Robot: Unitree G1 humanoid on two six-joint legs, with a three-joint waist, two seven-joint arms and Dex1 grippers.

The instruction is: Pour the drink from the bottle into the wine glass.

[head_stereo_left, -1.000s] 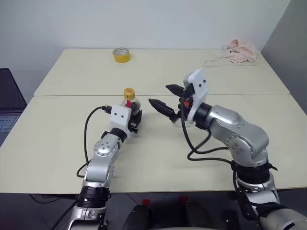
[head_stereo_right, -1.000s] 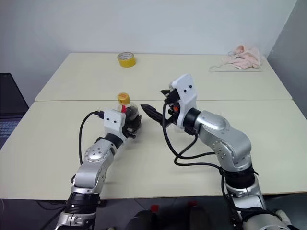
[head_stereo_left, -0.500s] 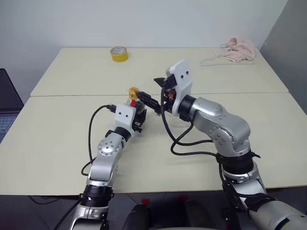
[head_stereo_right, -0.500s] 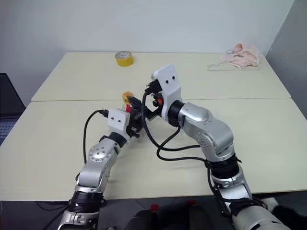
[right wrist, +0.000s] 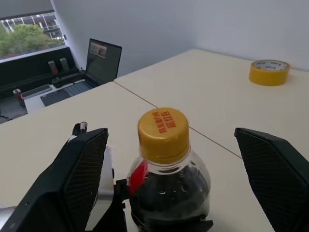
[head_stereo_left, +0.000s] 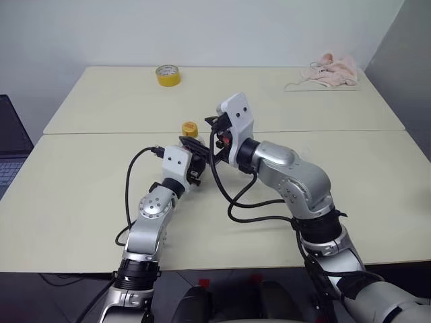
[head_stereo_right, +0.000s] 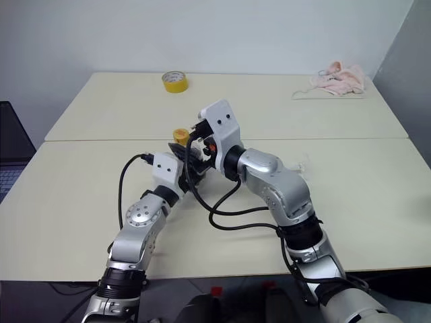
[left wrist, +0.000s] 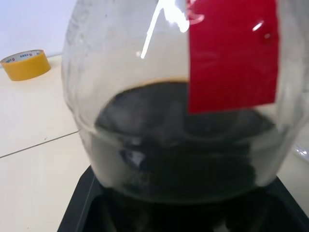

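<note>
The bottle [right wrist: 166,188] stands upright near the table's middle, clear and round, with a yellow cap [head_stereo_left: 190,128], a red label [left wrist: 231,53] and dark drink [left wrist: 183,159] in its lower part. My left gripper [head_stereo_left: 193,161] is shut on its body from the near side. My right gripper [right wrist: 166,133] is open and level, one black finger [right wrist: 79,179] on each side of the cap and apart from it. The wine glass [head_stereo_right: 300,163] shows faintly as a clear shape just beyond my right forearm, mostly hidden.
A yellow tape roll [head_stereo_left: 168,75] lies on the far table at the left. A pink cloth [head_stereo_left: 330,69] sits at the far right. An open laptop [right wrist: 101,60] stands off the table's left side. A seam [head_stereo_left: 350,131] joins the two tables.
My right gripper has swung left, from beside the bottle to straddling its cap, still open. The left gripper and the bottle have moved slightly right.
</note>
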